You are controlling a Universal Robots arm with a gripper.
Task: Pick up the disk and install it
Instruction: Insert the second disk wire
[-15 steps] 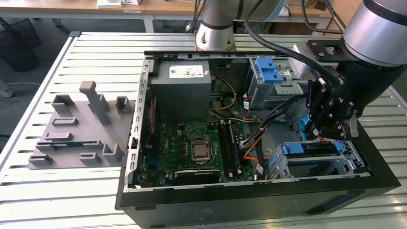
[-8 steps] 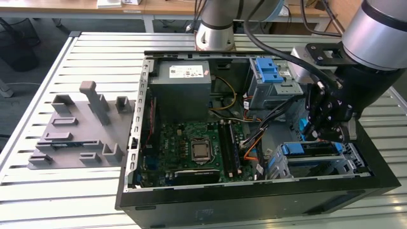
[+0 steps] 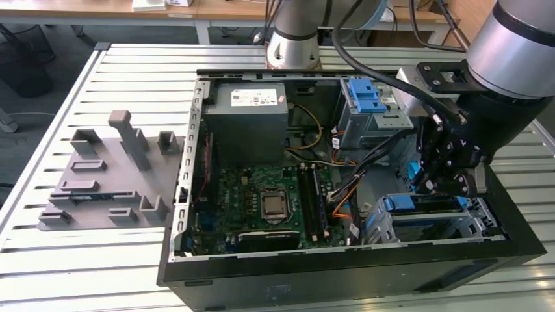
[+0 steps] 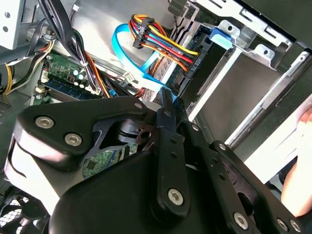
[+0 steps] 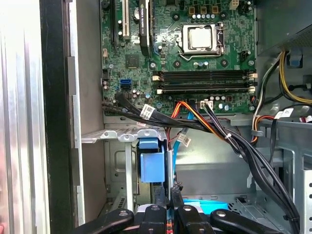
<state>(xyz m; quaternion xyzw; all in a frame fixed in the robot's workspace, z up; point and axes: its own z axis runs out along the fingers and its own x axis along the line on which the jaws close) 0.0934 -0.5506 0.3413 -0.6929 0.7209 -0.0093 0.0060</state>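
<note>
Exterior view: you are looking at an open computer case lying on a slatted metal table, with the arm reaching in from the exterior view's right.
Gripper: the gripper is hanging just above the lower drive cage, at the case's corner toward the exterior view's right.
Gripper state: it is nearly closed, but you cannot tell from these pictures whether it is clamped on something.
Blue strip: in the first wrist view the blue data cable is showing as a bright blue strip just beside the gripper, down beside the cage. It is looking like a bend of the cable.
Cage latch: a blue latch is sitting on the cage wall, near the gripper.
Cables: a black cable bundle is running from the motherboard past the cage. In the second wrist view a blue data cable is looping beside a multicoloured power lead.
Power-supply box: the power-supply box is lying at the far end of the case, well apart from the gripper.
Outside the case: a grey fixture is resting on the table toward the exterior view's left.
</note>
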